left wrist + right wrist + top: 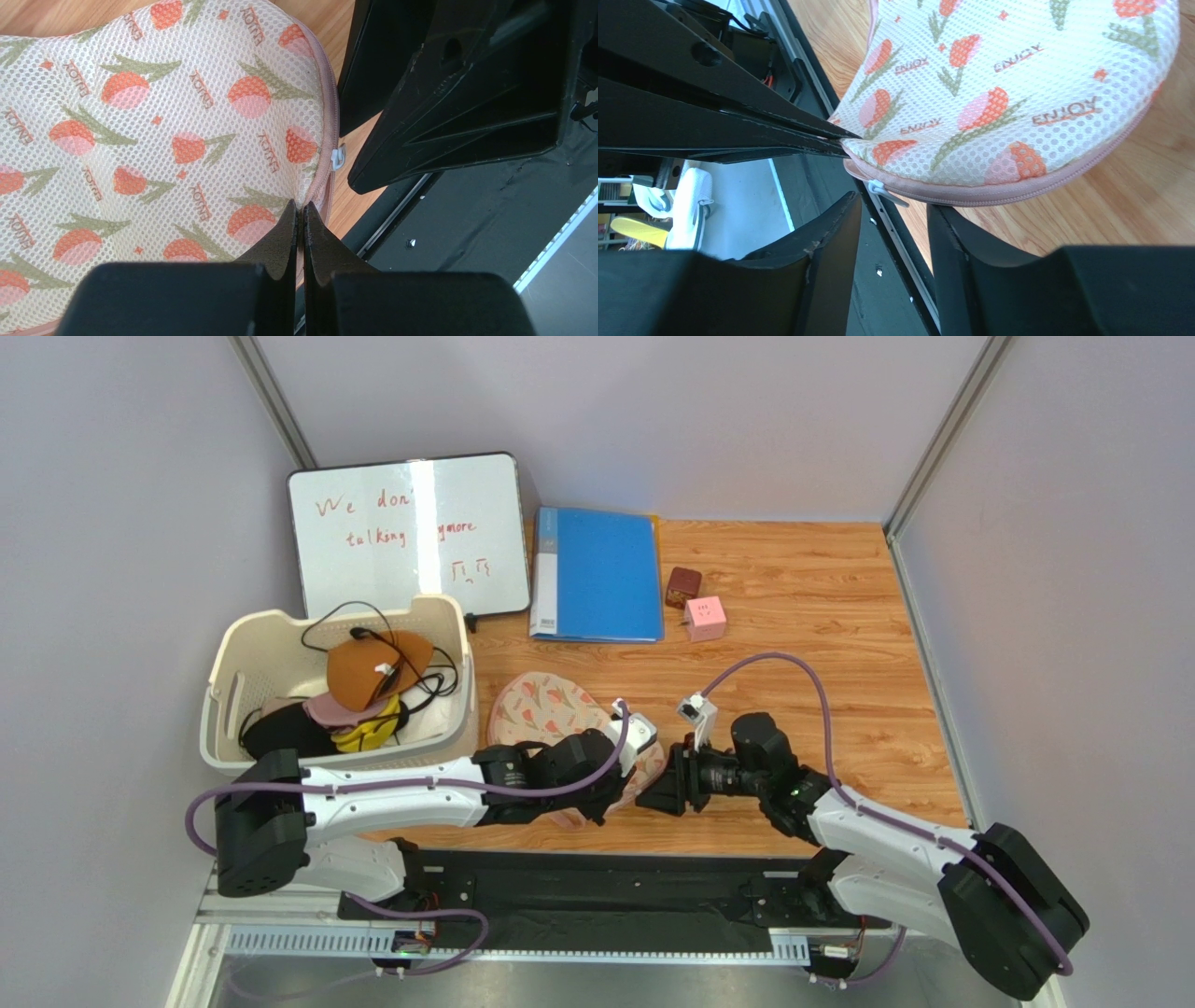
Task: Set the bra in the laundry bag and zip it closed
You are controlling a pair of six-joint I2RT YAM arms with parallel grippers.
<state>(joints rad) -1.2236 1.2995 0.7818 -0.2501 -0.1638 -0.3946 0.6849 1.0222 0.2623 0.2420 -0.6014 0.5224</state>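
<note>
Laundry bag (547,711) pinched at its edge by left gripper (301,210).
Right gripper (892,224) partly open by zip pull (882,190); bra (376,667) lies in basket (220,683).

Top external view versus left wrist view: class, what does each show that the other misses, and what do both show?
Only the top view: the bra in the basket, the whiteboard, the blue folder. Only the left wrist view: the white zip pull. Both: the laundry bag on the wooden table.
</note>
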